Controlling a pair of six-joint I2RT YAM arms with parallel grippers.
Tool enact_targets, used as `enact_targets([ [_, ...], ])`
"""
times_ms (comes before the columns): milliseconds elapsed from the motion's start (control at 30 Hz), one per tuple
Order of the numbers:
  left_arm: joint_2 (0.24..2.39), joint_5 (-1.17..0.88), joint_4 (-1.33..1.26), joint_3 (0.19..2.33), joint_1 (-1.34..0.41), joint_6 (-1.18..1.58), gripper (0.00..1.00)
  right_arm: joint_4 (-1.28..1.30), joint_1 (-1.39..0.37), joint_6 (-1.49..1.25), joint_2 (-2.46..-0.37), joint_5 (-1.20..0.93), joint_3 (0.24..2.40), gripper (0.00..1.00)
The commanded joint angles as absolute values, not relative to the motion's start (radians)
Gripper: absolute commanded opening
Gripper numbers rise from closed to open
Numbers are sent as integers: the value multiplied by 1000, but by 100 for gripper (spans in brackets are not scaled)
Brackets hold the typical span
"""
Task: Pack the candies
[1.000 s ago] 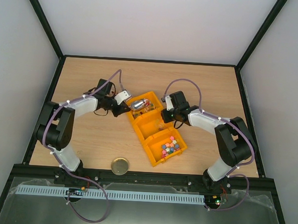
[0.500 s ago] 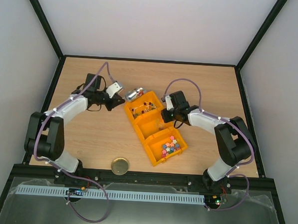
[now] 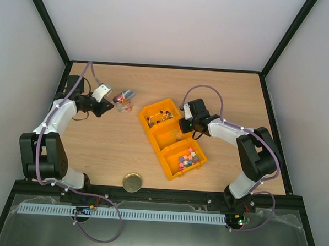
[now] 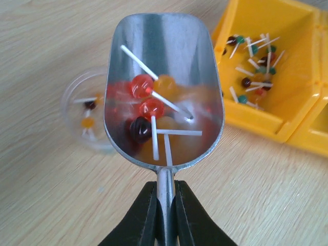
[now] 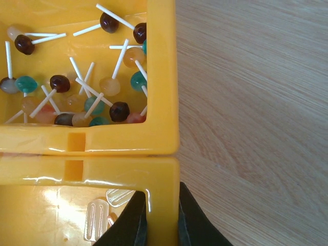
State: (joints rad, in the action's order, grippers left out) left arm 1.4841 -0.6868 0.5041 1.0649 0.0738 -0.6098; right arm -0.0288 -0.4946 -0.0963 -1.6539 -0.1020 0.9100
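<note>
Change: my left arm has swung off the bin (image 3: 162, 150). A second ago the scoop (image 4: 164, 66) was down in the far compartment; now it hangs over the clear jar (image 4: 77, 120) on the left of the counter (image 3: 221, 87).
Meaning: scooping looks done, and I read this as the tip-in step (load not yet poured).
Left end effector (image 4: 165, 192): fingers clamped tight on the scoop's thin handle, nothing else held.
Candies (image 4: 146, 107): a few lollipops (two red, one dark, one orange) lie in the scoop bowl just ahead of the fingers.
Jar: below the scoop and partly hidden by its left edge, with a couple of pieces already inside.
Right end effector (image 5: 163, 202): pinched on the bin's side wall beside the divider, same spot as before. I take it as bracing.
Remaining stock: more lollipops in the far compartment and bright lumps in the near one, both well apart from the scoop.
Lid (image 3: 132, 182): gold, lying near the front edge.
</note>
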Motion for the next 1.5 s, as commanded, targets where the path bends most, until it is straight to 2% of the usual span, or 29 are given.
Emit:
enact_targets([
  [0,1468,-656,678,1139,140,-724,2,-28,-482,-110,-1677,-72,944,1],
  [367,1539,-521,802,1239,172,-768,2,-32,-478,-121,-1683,-73,950,1],
  [767,1629,-361,851,1306,106,-767,2,-32,-476,-123,-1689,-69,953,1],
  [1467,1658,-230,915,1369,49,-760,2,-40,-474,-146,-1686,-62,954,1],
])
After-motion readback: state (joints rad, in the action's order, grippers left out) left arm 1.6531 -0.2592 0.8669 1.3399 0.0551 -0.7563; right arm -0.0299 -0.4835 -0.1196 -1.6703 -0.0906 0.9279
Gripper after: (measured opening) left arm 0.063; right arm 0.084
